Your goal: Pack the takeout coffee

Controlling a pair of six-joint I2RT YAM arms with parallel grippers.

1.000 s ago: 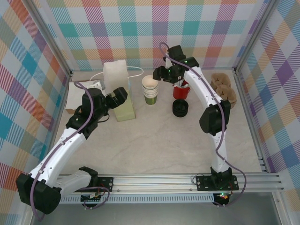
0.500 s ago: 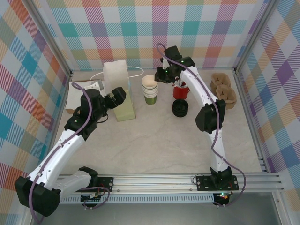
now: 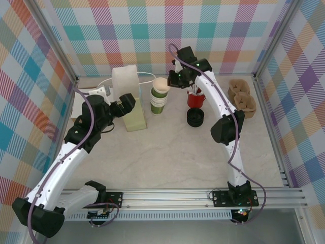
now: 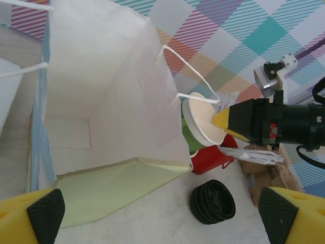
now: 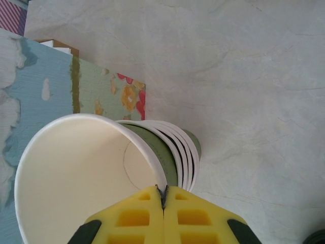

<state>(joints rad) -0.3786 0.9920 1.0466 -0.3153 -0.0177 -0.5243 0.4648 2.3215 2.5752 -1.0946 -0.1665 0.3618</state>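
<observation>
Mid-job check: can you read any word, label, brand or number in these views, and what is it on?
No text reads clearly anywhere.
White stick packets in the red mug: faint dark print, too blurred to read.
Paper bag: flower pattern, no lettering.
Top cup pinched by the right gripper: plain, no lettering visible.

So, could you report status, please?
Left gripper open at bag mouth. Right gripper shut on top cup at its rim, tilted atop stack. Cup lidless.

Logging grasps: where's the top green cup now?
Top view, back centre: top cup tilts on the stack between paper bag and red mug, rim in the right pincer.
</observation>
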